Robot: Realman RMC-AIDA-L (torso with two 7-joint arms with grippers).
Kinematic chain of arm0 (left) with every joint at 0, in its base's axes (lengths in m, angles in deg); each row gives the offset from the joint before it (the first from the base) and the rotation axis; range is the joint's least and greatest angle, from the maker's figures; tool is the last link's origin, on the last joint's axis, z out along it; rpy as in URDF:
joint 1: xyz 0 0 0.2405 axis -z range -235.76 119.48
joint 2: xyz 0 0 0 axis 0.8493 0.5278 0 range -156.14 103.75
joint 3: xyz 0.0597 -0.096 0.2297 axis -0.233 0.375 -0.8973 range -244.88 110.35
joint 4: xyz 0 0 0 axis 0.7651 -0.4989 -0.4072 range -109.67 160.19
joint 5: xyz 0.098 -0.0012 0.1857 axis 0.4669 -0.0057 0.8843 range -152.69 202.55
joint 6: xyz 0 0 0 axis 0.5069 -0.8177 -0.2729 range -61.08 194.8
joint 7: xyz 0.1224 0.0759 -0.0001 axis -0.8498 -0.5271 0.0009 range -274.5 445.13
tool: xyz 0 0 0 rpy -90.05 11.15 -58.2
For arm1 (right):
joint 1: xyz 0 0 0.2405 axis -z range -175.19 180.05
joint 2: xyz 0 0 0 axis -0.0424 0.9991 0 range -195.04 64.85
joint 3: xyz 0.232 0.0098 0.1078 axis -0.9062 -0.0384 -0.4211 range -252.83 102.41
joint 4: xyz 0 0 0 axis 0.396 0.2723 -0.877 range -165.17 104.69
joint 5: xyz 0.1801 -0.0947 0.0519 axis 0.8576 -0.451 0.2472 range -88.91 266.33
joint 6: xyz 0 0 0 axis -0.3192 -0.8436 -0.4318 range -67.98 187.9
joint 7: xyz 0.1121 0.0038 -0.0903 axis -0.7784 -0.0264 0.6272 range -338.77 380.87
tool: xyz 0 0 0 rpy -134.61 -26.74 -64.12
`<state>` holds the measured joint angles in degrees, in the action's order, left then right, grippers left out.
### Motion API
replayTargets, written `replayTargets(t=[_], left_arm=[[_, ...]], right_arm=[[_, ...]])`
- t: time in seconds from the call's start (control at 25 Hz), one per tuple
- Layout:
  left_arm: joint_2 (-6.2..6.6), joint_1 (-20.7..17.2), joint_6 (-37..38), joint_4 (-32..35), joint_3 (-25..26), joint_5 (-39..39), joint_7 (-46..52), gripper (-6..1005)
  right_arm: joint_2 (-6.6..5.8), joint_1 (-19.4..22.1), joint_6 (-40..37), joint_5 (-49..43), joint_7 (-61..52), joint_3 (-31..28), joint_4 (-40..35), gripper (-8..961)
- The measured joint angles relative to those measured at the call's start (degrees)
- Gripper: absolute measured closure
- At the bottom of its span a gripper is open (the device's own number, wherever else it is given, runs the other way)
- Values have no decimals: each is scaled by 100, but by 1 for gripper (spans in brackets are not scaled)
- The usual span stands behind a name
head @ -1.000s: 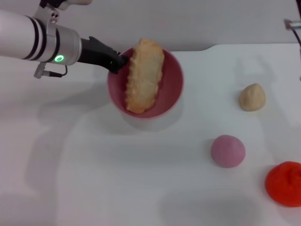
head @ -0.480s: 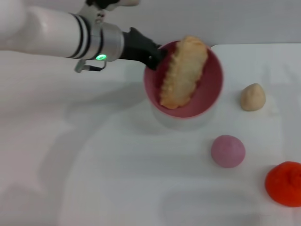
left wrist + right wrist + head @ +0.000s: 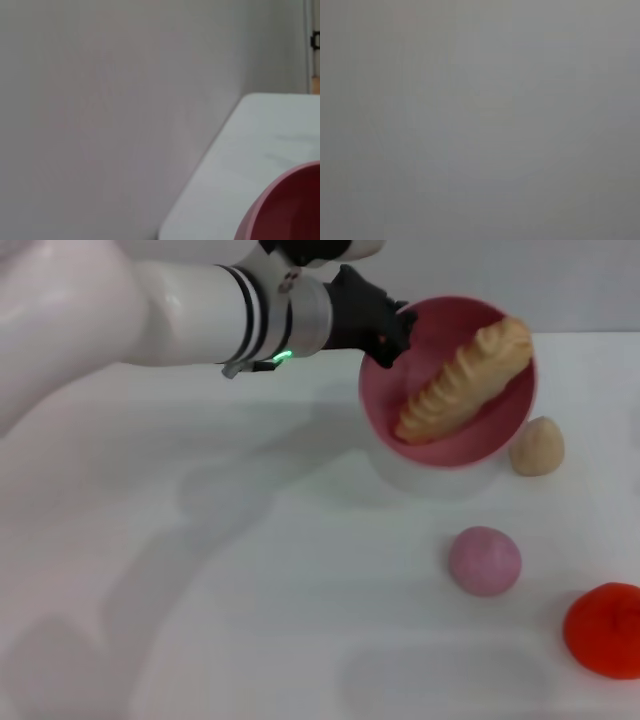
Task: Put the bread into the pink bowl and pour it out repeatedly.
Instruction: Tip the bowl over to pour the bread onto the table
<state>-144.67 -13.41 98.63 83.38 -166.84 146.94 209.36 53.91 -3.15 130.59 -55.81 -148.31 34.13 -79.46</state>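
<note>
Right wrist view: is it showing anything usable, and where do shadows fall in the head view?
Right wrist view: flat grey, nothing identifiable. Head view: soft shadows of the left arm and bowl spread over the table below them; the left hand grips the bowl's rim. Left wrist view: mostly blank wall, only the bowl's edge in a corner.

Left arm reaching rightward; left pincer [image 3: 388, 332] clamped; right arm unseen
</note>
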Motion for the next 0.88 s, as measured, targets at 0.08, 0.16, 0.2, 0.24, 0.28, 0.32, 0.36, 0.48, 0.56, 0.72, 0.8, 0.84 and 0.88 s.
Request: replayTargets(t=[0.08,0.16,0.2,0.24,0.28,0.32,0.36,0.48,0.56,0.72,0.8,0.84,0.88], left_arm=[[0,1,-288,-3,-121,34,-23,931],[2,1,-577,-21,-211,92,-40,931],[3,1,-708,-29,-254,132,-42,931],[6,-1,-839,-40,-313,196,-42,931],[6,-2,-962,-51,-372,303,-43,930],[4,-2,-1051,-64,-424,398,-43,930],[-3,9,-1156,-99,-477,544,-43,930],[-14,85,-1307,-220,-592,744,-43,930],[-17,121,-1423,-279,-678,847,-43,930],[-18,48,-1983,-273,-1066,1209,-45,930],[-22,-2,-2265,-273,-1253,1403,-46,930],[-25,-23,-2399,-282,-1350,1504,-47,929],[-25,-30,-2496,-291,-1416,1585,-47,929]], right_arm=[[4,38,67,1,0,-36,17,364],[8,70,92,2,0,-62,21,364],[8,79,102,3,0,-66,24,365],[9,85,113,3,0,-69,26,365],[9,87,131,3,0,-71,29,365],[9,88,144,3,0,-72,31,365],[9,88,158,3,0,-72,33,365],[10,88,213,3,0,-39,35,365],[15,87,261,3,0,-20,36,365],[18,76,300,3,0,-11,36,365],[18,70,305,3,0,-4,33,365],[18,66,312,3,0,6,28,365],[17,65,322,3,0,17,26,365]])
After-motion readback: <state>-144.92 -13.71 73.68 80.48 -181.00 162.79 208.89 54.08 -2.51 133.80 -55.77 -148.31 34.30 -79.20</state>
